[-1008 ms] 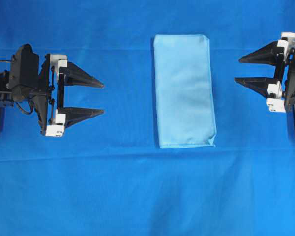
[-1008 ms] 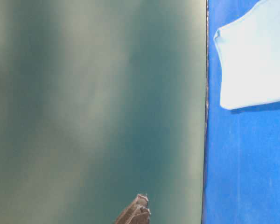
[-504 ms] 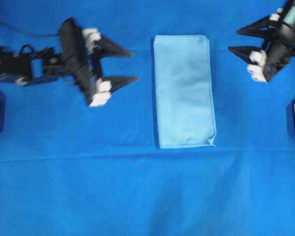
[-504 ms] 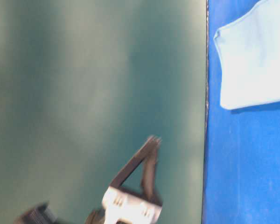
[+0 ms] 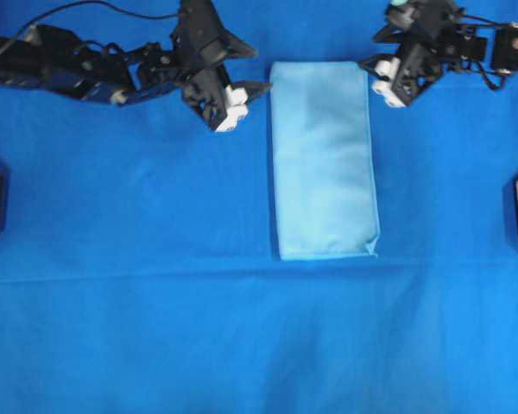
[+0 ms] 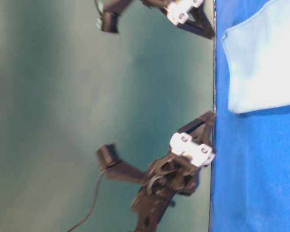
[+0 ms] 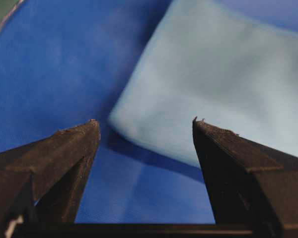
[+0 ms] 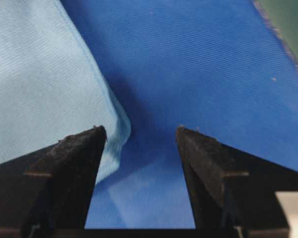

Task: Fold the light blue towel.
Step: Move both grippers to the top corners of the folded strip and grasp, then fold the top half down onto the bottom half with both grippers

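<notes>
The light blue towel (image 5: 324, 159), already a narrow rectangle, lies flat at mid-width of the royal-blue table cloth (image 5: 155, 328), its short edge near the far edge. Left gripper (image 5: 246, 73) and right gripper (image 5: 373, 53) flank its far corners, jaws spread, holding nothing. Recommendation: pinch both corners through all layers evenly, then carry them squarely to the near edge.

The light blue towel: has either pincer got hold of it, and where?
Neither. The left pincer and right pincer stand open beside the light blue towel, at its far corners.
</notes>
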Motion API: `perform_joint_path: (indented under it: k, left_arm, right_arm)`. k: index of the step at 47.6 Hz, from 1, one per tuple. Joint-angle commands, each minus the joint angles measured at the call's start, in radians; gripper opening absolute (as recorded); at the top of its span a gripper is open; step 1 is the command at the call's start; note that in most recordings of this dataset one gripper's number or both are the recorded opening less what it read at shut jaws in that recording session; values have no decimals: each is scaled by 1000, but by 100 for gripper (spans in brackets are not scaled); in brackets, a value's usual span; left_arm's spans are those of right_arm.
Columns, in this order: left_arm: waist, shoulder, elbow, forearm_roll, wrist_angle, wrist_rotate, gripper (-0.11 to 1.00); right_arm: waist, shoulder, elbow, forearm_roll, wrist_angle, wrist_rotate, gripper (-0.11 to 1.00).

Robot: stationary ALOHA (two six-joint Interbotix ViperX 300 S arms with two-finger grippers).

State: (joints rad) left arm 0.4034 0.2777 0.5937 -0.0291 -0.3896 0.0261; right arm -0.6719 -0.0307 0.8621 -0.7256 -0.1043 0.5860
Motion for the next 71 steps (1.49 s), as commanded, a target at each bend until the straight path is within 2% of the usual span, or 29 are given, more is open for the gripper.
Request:
perform_joint_path:
  k: [1,12,17,20,25,29,36,37,42,53,64,71]
  left_arm:
    - [21,32,-51,2,-5,2,72]
    - [38,144,-135,0,0,2,71]
    - [38,164,-153,0,29,2,67]
    - [38,169,-160,2,52,2,61]
    - [38,170,-163,2,61,5,42]
    - [38,170,-163,2,61,8,30]
    - [37,172,-163,3,66,8,11]
    - [35,172,-163,3,67,8,9]
    - [35,172,-166,5,66,9,4]
    - [34,150,-169,5,71,43,4]
    - [38,75,-175,5,75,95,4]
    - [41,61,-184,5,74,121,4]
  right_arm:
    - [-9,34,-34,-3,-26,3,61]
    - [-15,118,-55,-2,-38,5,61]
    - [-15,129,-58,0,-37,8,61]
    - [-17,130,-58,0,-37,8,60]
    - [-17,130,-57,0,-37,8,56]
    - [-17,130,-48,0,-37,8,44]
    - [-15,135,-25,2,-37,15,3]
    - [-15,135,-20,2,-37,17,1]
    - [-15,129,-9,3,-41,20,2]
    - [-15,109,-14,5,-25,21,2]
    - [-15,-29,-12,5,77,21,2]
    - [-15,-80,-8,5,95,21,2]
